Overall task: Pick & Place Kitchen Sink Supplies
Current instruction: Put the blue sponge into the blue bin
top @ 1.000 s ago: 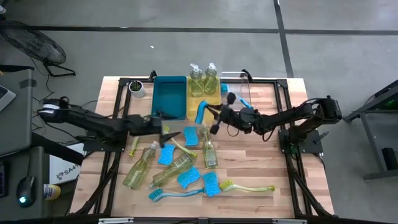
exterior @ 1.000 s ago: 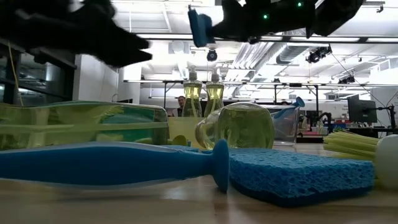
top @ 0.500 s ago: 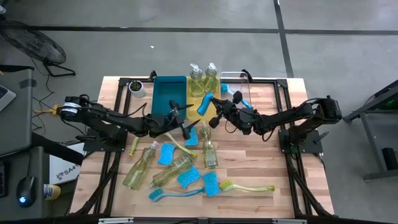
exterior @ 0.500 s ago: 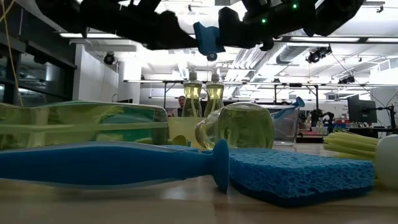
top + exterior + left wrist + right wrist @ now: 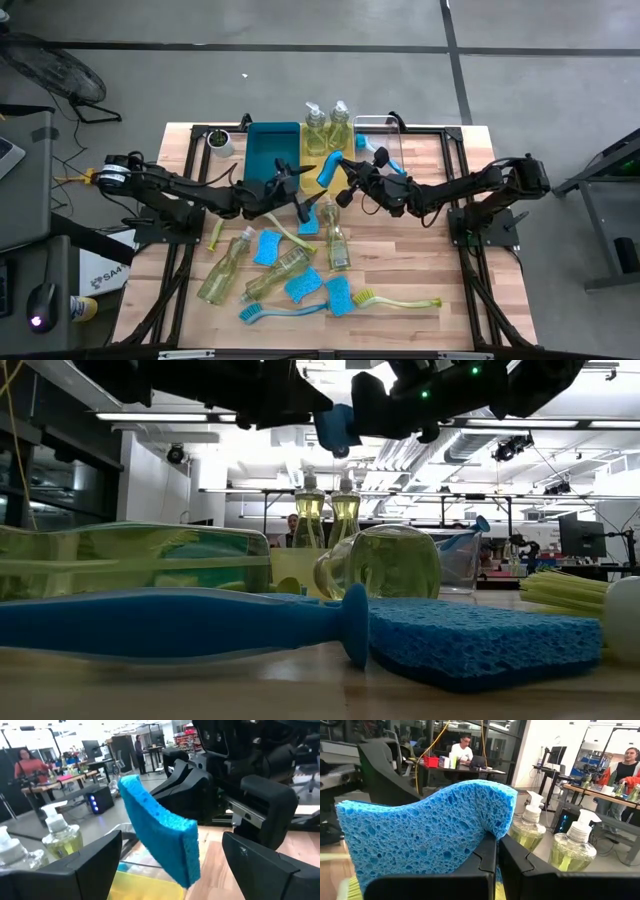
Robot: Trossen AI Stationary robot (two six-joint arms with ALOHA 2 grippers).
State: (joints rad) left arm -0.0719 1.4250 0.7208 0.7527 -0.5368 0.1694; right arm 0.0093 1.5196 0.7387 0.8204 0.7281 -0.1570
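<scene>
Overhead, five bottles, five sponges

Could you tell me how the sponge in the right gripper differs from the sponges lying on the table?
The held sponge is up in the air, pinched in the shut right gripper and standing on edge; a table sponge lies flat and untouched. The open left gripper straddles only the held one. Both are bright blue with wavy edges.

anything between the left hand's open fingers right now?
Yes: the blue sponge pinched by the right hand hangs between the left hand's open fingers, not visibly touching them. Left wrist view shows it.
</scene>
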